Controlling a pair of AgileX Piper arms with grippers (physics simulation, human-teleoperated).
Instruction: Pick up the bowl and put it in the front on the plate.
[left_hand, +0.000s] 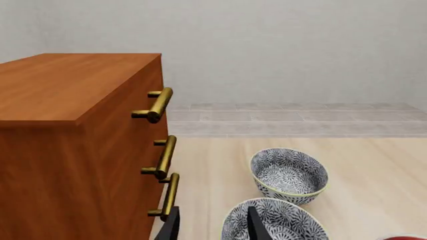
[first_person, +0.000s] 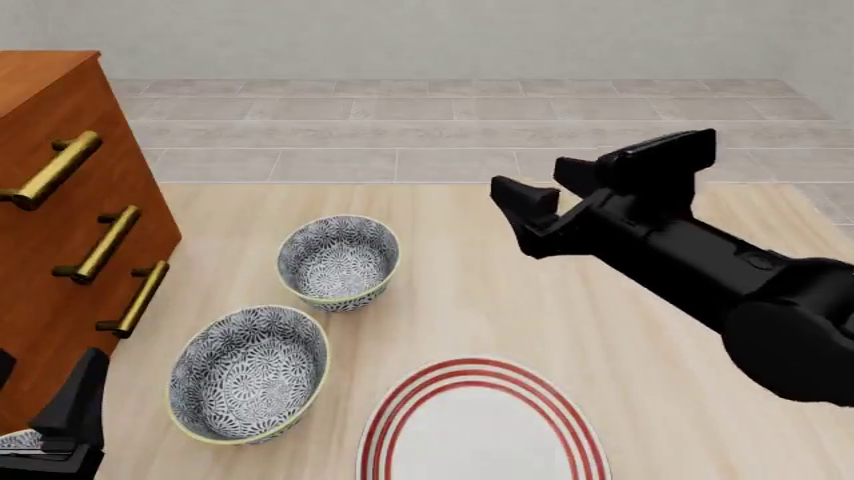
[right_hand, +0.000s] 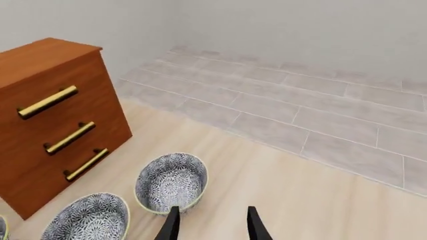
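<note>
Two patterned grey-and-white bowls stand on the table. The nearer one is the bowl (first_person: 250, 373) (left_hand: 283, 222) (right_hand: 87, 220), and its rim looks paler in the left wrist view. My left gripper (left_hand: 213, 225) (first_person: 60, 405) is open and raised above the table, short of the bowl and to its left, with nothing held. The plate (first_person: 474, 440), white with red rings, lies at the front, right of the bowl. My right gripper (first_person: 550, 188) (right_hand: 213, 225) hangs open and empty above the table, right of the far bowl.
The far bowl (first_person: 338, 262) (left_hand: 289, 174) (right_hand: 171, 182) has a yellowish-green rim. A wooden dresser (first_person: 54, 200) (left_hand: 73, 140) with three brass handles stands at the left, close to my left gripper. A patterned sliver (first_person: 16, 440) shows at the bottom left corner.
</note>
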